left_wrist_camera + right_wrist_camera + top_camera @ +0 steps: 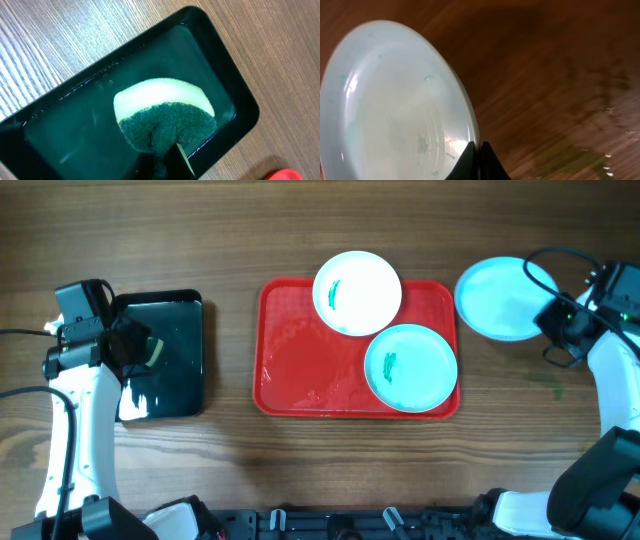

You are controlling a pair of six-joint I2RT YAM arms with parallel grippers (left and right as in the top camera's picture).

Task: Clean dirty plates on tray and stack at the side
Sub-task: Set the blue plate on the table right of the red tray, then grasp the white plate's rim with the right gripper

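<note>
My left gripper is closed on the sponge, pinching it at the dark green scrub face, with the pale foam showing beyond. It hangs over the black tray. That tray looks wet, so I judge the sponge is kept there to soak or drip instead of wetting the desk.

My right gripper is pinched tight on the rim of the outer cyan plate, which is just off the right end of the red tray and apart from it. An edge grip makes sense because the plate is too flat to take otherwise. Its face shows only faint specks, so I read it as wiped and meant for the stack. I cannot tell whether it touches the desk.

2 plates lie on the red tray: the white plate, overhanging the far rim, and the inner cyan plate at the near right corner, touching it. Each carries 1 teal smear, so I'd call the job roughly 1/3 done.
</note>
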